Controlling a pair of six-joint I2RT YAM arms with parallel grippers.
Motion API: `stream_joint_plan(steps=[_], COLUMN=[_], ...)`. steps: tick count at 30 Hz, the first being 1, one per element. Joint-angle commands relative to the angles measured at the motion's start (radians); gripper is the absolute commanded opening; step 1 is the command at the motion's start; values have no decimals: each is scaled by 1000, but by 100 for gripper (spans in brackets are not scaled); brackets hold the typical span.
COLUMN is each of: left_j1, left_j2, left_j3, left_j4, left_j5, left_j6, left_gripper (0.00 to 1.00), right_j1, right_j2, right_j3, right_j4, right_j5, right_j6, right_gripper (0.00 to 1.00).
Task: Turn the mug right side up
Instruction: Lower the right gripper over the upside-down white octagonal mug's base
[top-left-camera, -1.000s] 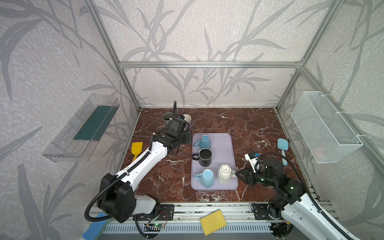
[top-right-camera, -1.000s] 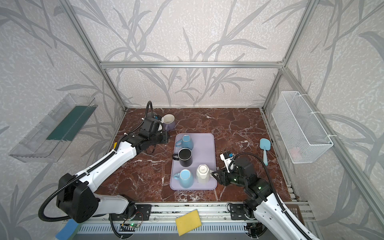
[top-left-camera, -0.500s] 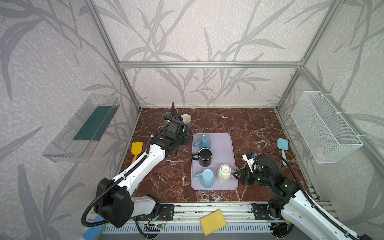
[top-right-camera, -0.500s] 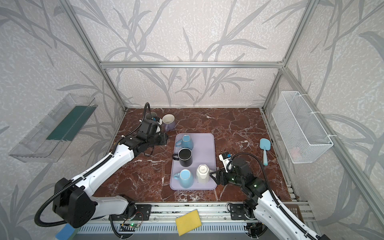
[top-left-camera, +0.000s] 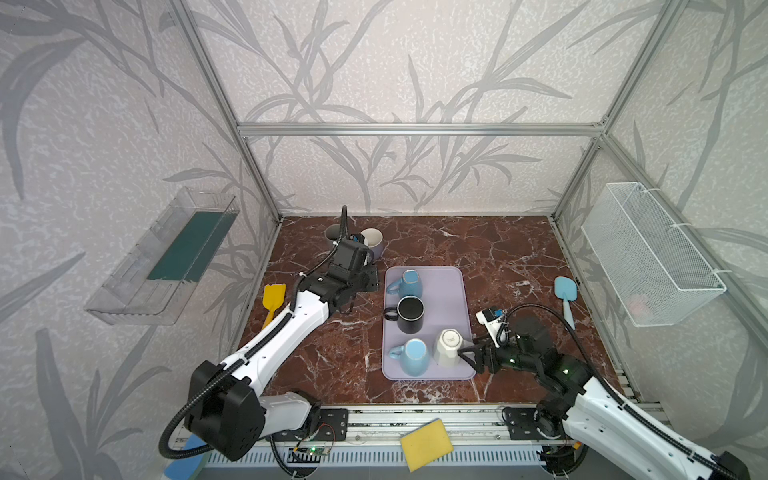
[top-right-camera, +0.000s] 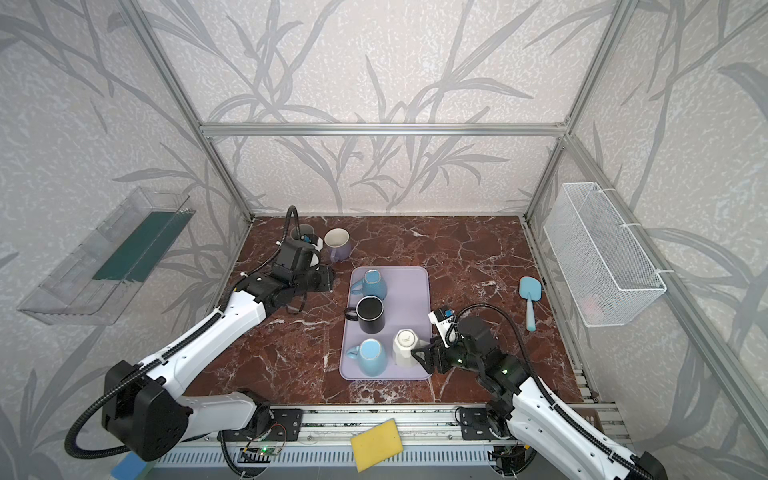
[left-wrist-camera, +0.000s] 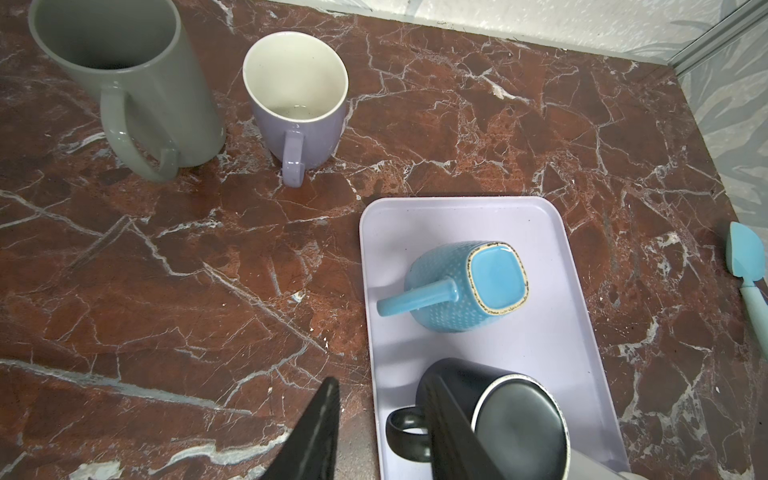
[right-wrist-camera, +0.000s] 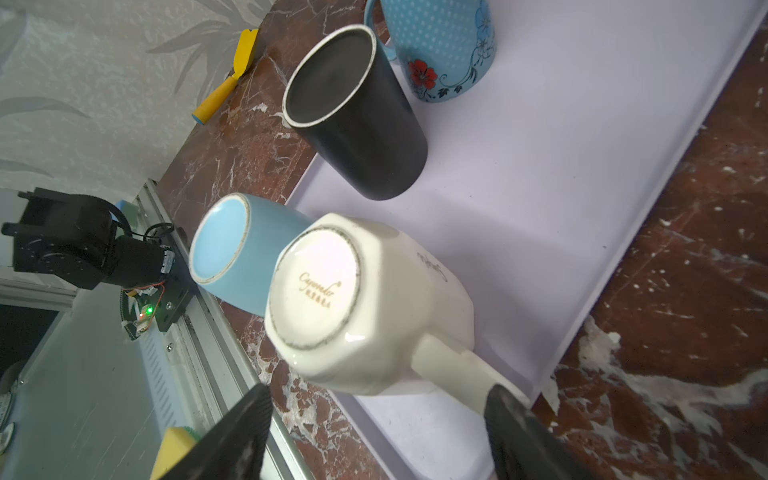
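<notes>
White mug (top-left-camera: 448, 345) stands base-up, axis vertical, handle toward right gripper (top-left-camera: 465, 350), whose fingers (right-wrist-camera: 245, 428) gape wide, seemingly holding nothing.

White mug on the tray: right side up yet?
No, the white mug stands rim-down on the tray, with its stamped base facing up in the right wrist view.

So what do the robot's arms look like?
The left arm and right arm have white shells and chunky black joints. Ribbed black cables loop along them. The fingers are black wedges, and tiny green lights glow on the right one.
</notes>
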Motion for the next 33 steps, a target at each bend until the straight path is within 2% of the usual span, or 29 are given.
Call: stream_joint_plan(steps=[1,10,21,33], left_j1=[-4,-4,-4,-4], left_j2=[-33,-59,-69,-68], left_j3=[-14,-33,-32,-37], left_j4=[-16,-16,-23,-25], left_j5=[-11,-18,-14,-12], left_j6=[-6,-2,0,3], left_gripper=[38,38,38,38], right_j1=[32,40,42,42], right_j2=[18,71,186,272], right_j3=[15,30,65,93], right_j4=[9,65,158,171], right_j5=[83,119,48,29], right_j6=[-37,-78,-131,-152], right_gripper=[81,82,83,83])
